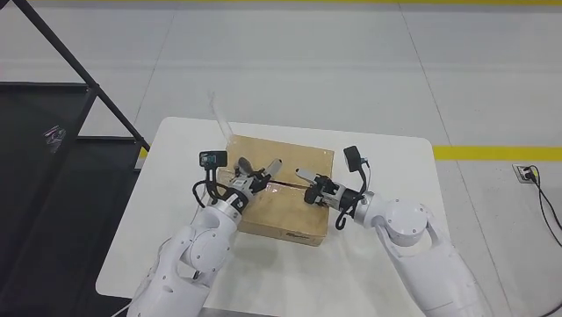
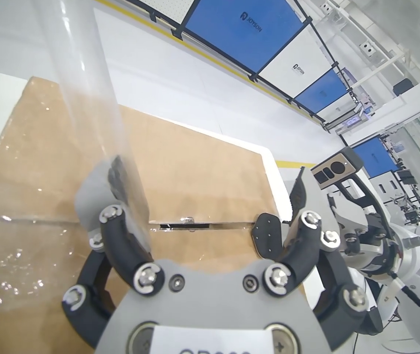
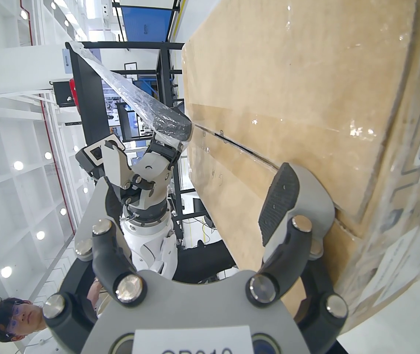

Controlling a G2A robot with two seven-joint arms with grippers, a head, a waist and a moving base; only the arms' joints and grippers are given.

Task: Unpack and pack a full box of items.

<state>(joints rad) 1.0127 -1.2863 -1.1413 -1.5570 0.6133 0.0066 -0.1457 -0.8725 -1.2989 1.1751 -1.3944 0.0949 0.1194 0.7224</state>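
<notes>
A closed cardboard box [image 1: 290,216] lies on the white table [image 1: 395,163], its two top flaps meeting at a narrow seam [image 2: 184,225]. A long strip of clear tape [image 1: 219,122] stands up from the box; in the left wrist view this tape [image 2: 81,75] clings to one finger pad [image 2: 119,180]. My left gripper [image 2: 202,204] is open over the box top [image 2: 195,156] near the seam. My right gripper [image 3: 195,204] is open at the box's right end, one finger [image 3: 282,200] lying against the box [image 3: 287,75]. From above, the left gripper [image 1: 252,176] and right gripper [image 1: 309,183] face each other along the seam.
Bare table surrounds the box on all sides, with most room at the left and right. A black frame [image 1: 61,54] and a dark platform [image 1: 44,185] stand off the table's left edge. The right arm's wrist camera [image 2: 337,169] is near the box's far end.
</notes>
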